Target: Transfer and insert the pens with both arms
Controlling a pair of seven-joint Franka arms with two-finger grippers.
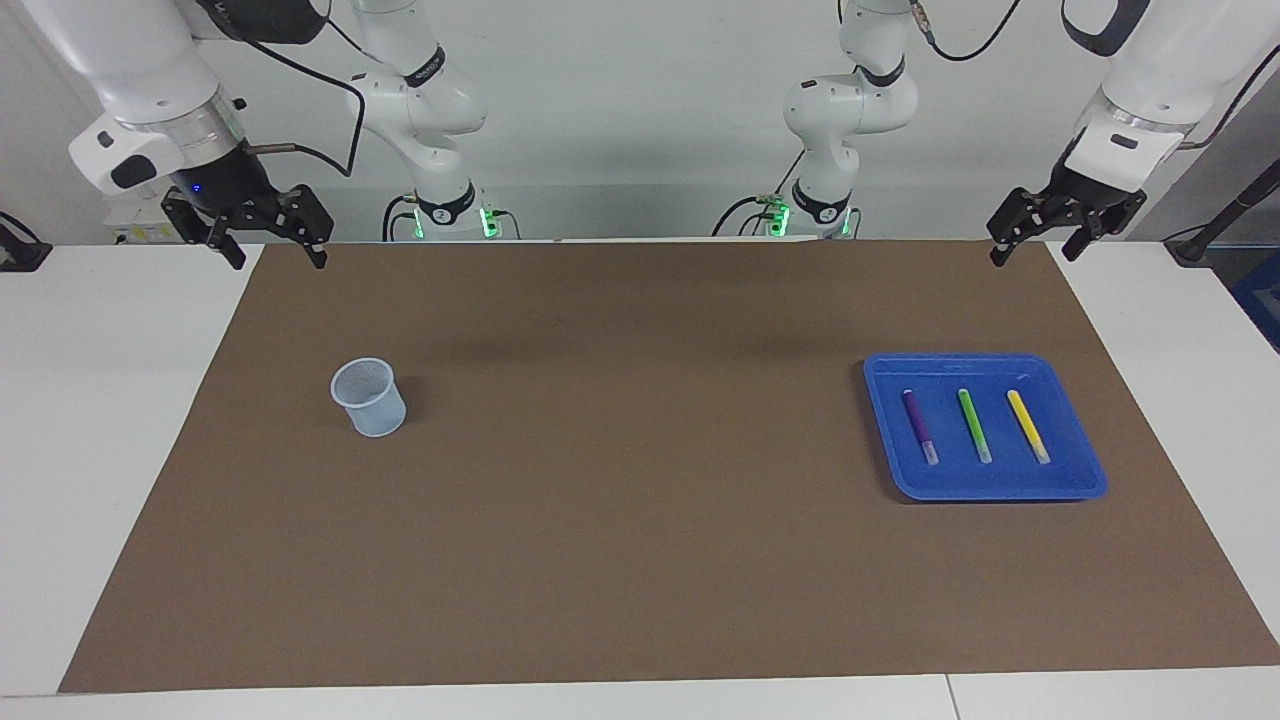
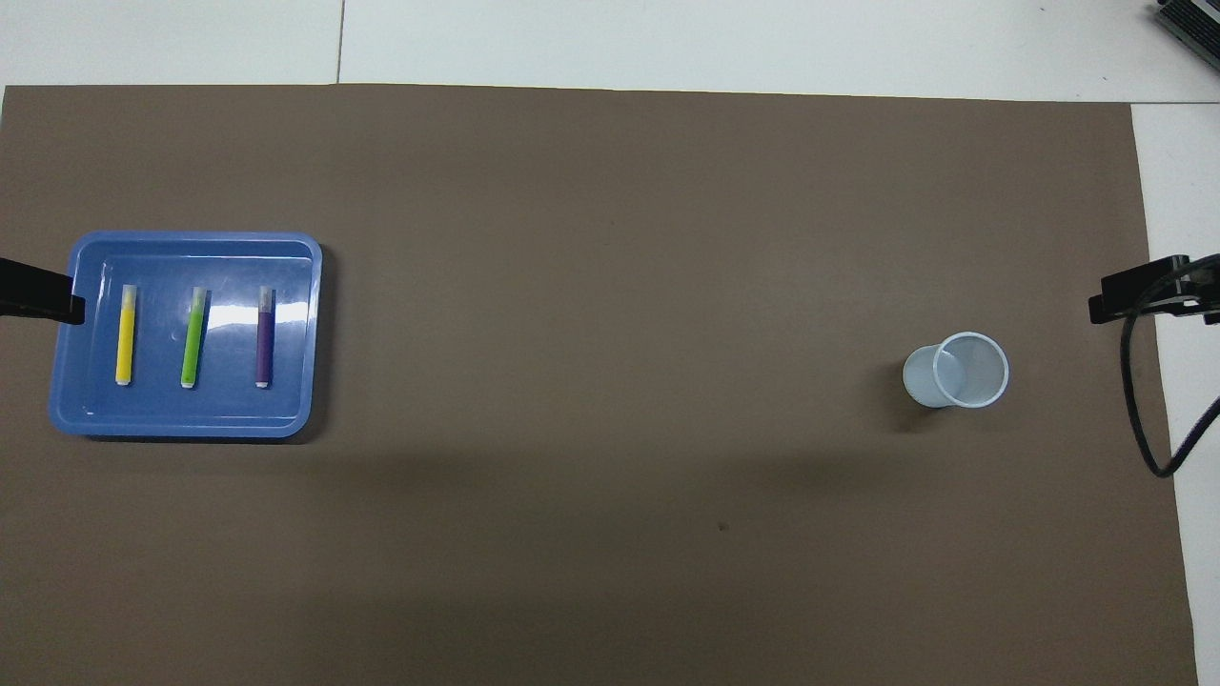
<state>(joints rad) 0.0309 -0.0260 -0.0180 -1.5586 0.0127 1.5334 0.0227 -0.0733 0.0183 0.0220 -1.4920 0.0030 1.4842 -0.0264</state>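
Three pens lie side by side in a blue tray [image 1: 985, 487] toward the left arm's end of the table: purple [image 1: 920, 425], green [image 1: 973, 424] and yellow [image 1: 1028, 425], pale ends pointing away from the robots. In the overhead view the tray [image 2: 186, 424] holds the yellow [image 2: 125, 333], green [image 2: 193, 338] and purple [image 2: 264, 335] pens. My left gripper [image 1: 1035, 250] is open and empty, raised over the tray's end of the mat. My right gripper [image 1: 280, 255] is open and empty, raised over the mat's other end. Both arms wait.
A pale translucent cup [image 1: 369, 397] stands upright on the brown mat [image 1: 640, 560] toward the right arm's end; it also shows in the overhead view [image 2: 958, 370]. Two smaller white arms with green-lit bases [image 1: 440, 215] [image 1: 815, 215] stand at the robots' edge.
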